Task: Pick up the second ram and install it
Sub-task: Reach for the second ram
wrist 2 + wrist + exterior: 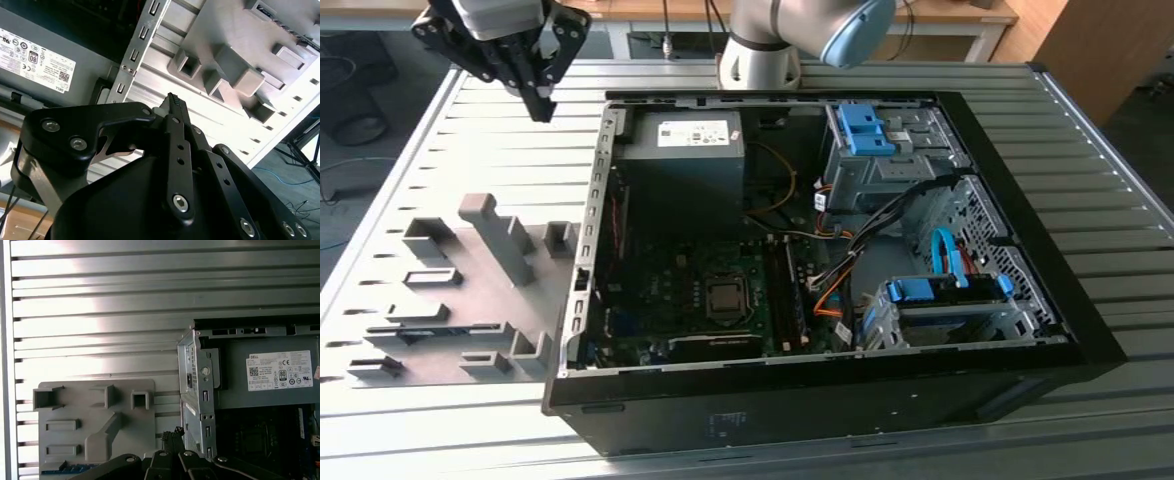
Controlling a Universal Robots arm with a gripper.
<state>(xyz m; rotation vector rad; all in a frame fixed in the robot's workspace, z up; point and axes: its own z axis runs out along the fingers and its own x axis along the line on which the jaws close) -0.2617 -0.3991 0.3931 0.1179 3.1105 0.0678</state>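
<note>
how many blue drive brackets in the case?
2. Far blue bracket beside the power supply; near blue bracket toward the exterior view's right. More may be hidden.

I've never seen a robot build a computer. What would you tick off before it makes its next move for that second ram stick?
1. Clearance: ok, the gripper hangs over the table, beside the case on the exterior view's left.
2. Jaws open for a grasp: not ok, they are shut, nothing seen between them.
3. Access: ok, the case is open, the board exposed.
4. Location of the second ram: cannot tell; a blue strip at the edge of the holder in the first wrist view may be it.
5. Free slot on the board: cannot tell.
</note>
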